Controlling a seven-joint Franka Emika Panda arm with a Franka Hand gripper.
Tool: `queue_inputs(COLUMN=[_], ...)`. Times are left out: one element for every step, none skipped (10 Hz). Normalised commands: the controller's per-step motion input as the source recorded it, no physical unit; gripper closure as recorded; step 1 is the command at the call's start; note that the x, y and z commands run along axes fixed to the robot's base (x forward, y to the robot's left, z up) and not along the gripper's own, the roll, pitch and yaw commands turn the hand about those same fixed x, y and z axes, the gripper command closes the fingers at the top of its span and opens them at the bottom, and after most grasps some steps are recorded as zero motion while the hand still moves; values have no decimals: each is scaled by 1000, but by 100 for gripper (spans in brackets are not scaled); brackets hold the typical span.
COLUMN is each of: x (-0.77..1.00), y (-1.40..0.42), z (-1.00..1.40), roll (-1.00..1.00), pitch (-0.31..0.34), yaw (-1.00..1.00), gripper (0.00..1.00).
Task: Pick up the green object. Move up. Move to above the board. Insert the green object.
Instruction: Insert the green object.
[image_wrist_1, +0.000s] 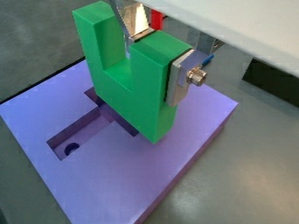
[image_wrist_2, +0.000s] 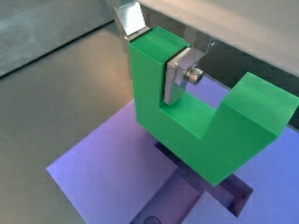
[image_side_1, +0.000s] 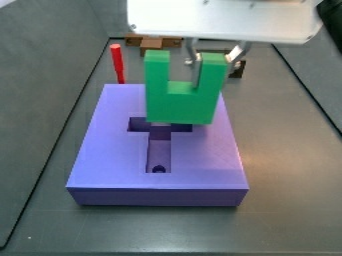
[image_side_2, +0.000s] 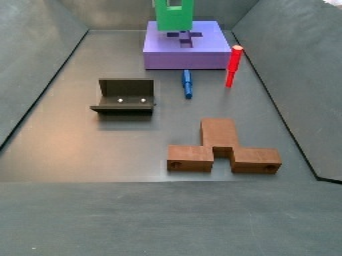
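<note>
Fingers (image_wrist_1: 184, 79) of the gripper (image_side_1: 214, 62) pinch one prong of the green object (image_side_1: 181, 92) over the board (image_side_1: 201, 160); insertion seems underway, needing a straight descent into the cross-shaped recess (image_side_1: 158, 135).

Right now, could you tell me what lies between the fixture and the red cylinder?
In a side view, a small blue piece lies on the floor between the fixture and the red cylinder.

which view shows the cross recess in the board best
A side view: the recess in the board lies open below the green object held by the gripper. Both wrist views show only part of it. The far side view shows it tiny.
</note>
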Motion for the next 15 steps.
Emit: queue_inputs(x=[-671,-677,-160,74,143,226,154,0,0,-114,0,6,0,0,-169], y=[114,134,34,-37,-183,-246,-80,0,126,94,134,17,31,37,103], z=[-100,0,0,-86,-166,-297,-369,-311,-49,0,0,-29,-200,-180,-171], roll=[-164,-143,-164,-53,0,0,40,50,-164,-189,-174,-100,-137,-113,-93], pitch=[-153,-156,-113,-4,0,0,0,-7,-49,-119,-87,-50,-90,-74,-114], yaw=[0,-234,0,0,11,51,123,123,69,0,0,0,11,43,9], gripper=[100,100,100,100,100,100,100,100,100,100,100,100,100,100,100])
